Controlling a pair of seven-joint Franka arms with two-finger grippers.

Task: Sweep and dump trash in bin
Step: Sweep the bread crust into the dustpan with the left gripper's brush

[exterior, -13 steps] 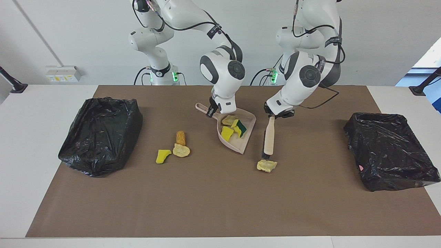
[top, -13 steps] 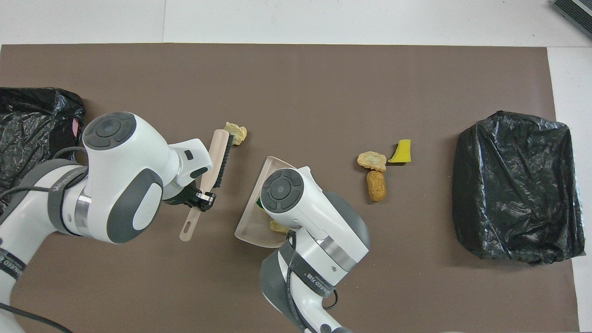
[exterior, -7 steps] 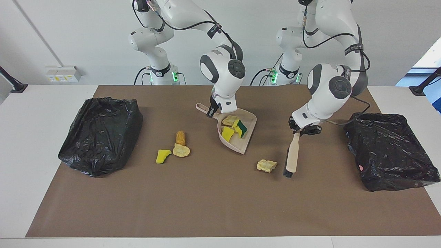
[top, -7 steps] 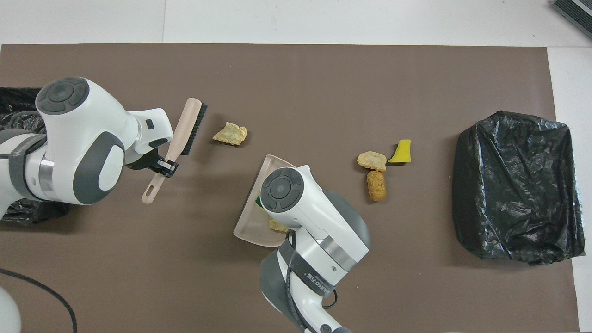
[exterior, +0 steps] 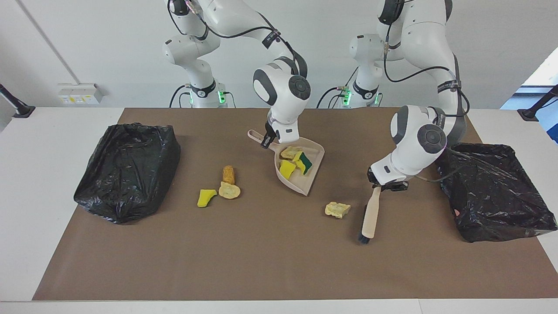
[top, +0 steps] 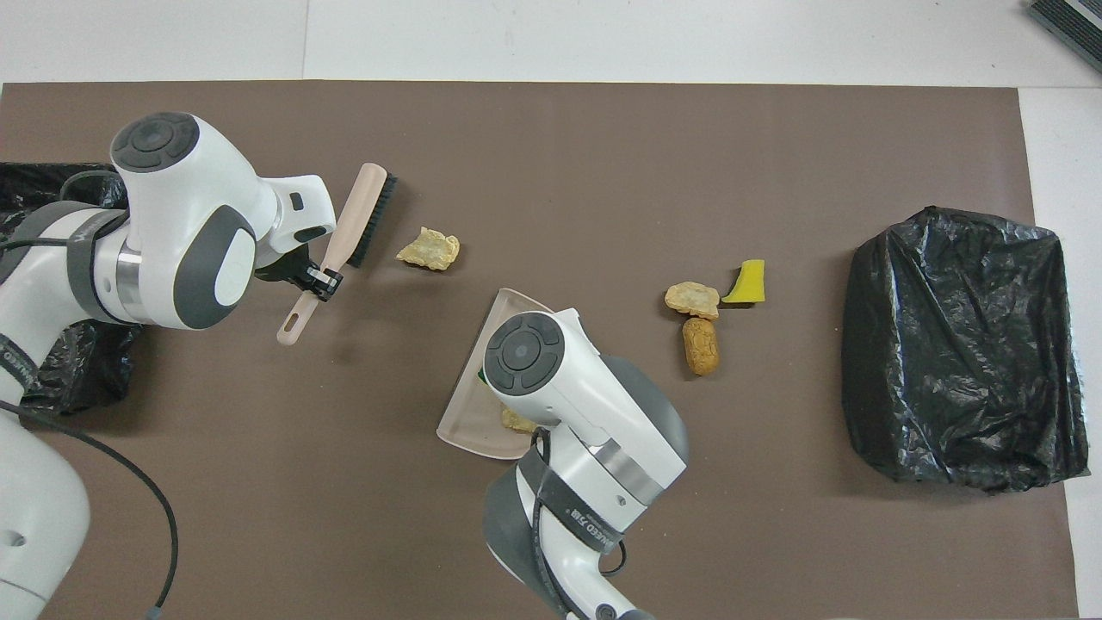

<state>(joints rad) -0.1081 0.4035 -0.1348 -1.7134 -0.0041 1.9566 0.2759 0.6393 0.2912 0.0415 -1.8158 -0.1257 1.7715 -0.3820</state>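
I have the left gripper (exterior: 386, 186) clamped on the brush (exterior: 370, 215), bristles just beside the lone beige scrap (exterior: 337, 209) toward the left arm's end, set to push it at the dustpan (exterior: 310, 174). My right gripper (exterior: 267, 140) is closed on the dustpan's handle, keeping its mouth facing that scrap; yellow bits (exterior: 287, 168) already lie inside. Three scraps (exterior: 228, 190) wait toward the right arm's end, near one black bin (exterior: 126, 170).

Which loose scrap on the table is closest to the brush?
The pale beige foam chunk lying alone beside the brush bristles; the other three loose scraps cluster toward the right arm's end.
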